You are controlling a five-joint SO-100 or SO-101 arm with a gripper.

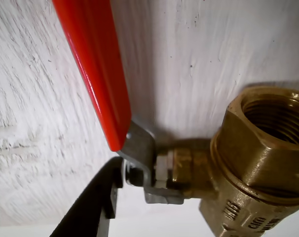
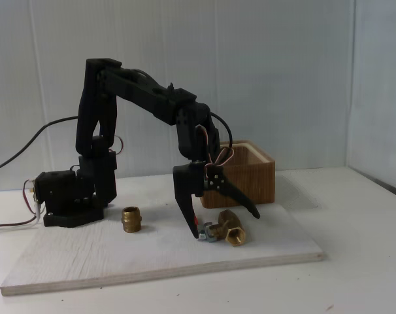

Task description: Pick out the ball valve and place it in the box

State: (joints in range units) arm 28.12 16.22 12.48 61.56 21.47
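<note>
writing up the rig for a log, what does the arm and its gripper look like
The arm is all matte black plastic, built of boxy jointed segments on a blocky black base. The gripper has two long tapered black fingers. Thin red and white wires loop at the wrist and beside the base, and a black cable trails off to the left in the fixed view. No markings are legible.

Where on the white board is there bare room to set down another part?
The white board is bare at its front left, ahead of the brass nipple. It is crowded around the ball valve, where the gripper straddles it before the box.
</note>
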